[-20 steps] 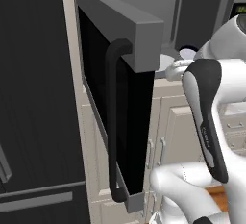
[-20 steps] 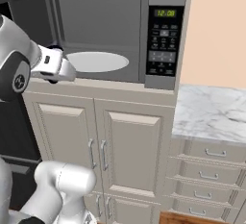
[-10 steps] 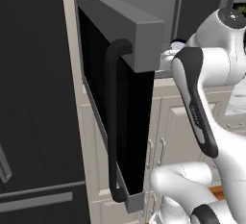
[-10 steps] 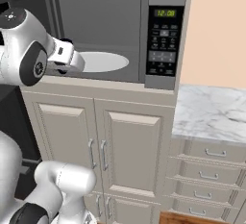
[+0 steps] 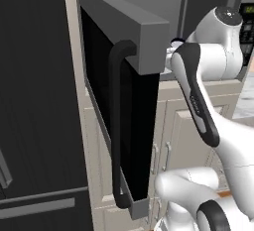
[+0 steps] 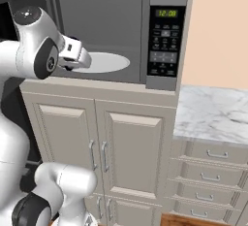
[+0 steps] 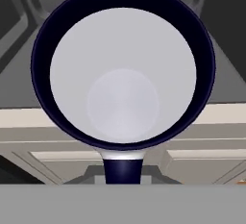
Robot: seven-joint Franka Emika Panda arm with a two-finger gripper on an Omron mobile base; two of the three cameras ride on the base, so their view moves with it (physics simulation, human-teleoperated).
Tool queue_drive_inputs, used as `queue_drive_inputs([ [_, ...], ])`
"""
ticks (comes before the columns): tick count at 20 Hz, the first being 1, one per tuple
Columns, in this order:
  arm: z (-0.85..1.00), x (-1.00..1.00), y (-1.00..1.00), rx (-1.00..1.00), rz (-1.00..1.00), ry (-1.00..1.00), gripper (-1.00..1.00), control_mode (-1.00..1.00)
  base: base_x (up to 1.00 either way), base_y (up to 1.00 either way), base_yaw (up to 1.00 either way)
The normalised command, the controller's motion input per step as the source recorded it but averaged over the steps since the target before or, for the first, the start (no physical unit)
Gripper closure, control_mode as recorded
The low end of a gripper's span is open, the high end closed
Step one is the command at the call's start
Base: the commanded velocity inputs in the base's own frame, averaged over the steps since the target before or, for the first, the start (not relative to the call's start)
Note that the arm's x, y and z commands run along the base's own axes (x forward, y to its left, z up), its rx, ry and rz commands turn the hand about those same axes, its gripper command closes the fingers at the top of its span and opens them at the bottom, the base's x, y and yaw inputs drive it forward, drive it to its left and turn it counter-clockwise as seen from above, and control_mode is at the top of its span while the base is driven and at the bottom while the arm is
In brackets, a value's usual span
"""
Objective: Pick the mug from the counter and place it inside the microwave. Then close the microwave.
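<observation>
Two base views flanking the arm, both toward the microwave (image 6: 111,31); hand view close above the mug (image 7: 123,69).

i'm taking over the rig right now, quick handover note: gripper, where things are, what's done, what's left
Gripper: shut on the mug, judging by the hand view, where the mug's dark rim and pale inside sit right at the hand.
Microwave: door swung wide open to the left; the white turntable plate inside is bare. The hand is at the left front of the opening.
Counter: to the right of the microwave.
Done: mug picked up.
Left: set the mug inside, let go, pull the arm out, close the door.
</observation>
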Motion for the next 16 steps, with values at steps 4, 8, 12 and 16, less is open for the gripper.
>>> queue_drive_inputs([
  [4, -0.12, 0.36, 0.00, 0.00, 0.00, 0.00, 1.00, -1.00, 0.00, 0.00, 0.00],
  [8, 0.00, 0.36, 0.15, 0.00, 0.00, 0.05, 1.00, -1.00, 0.00, 0.00, 0.00],
  [12, 0.00, 0.54, 0.22, 0.00, 0.00, 0.14, 1.00, -1.00, 0.00, 0.00, 0.00],
  [16, -0.02, 0.56, 0.17, 0.00, 0.00, 0.13, 1.00, -1.00, 0.00, 0.00, 0.00],
])
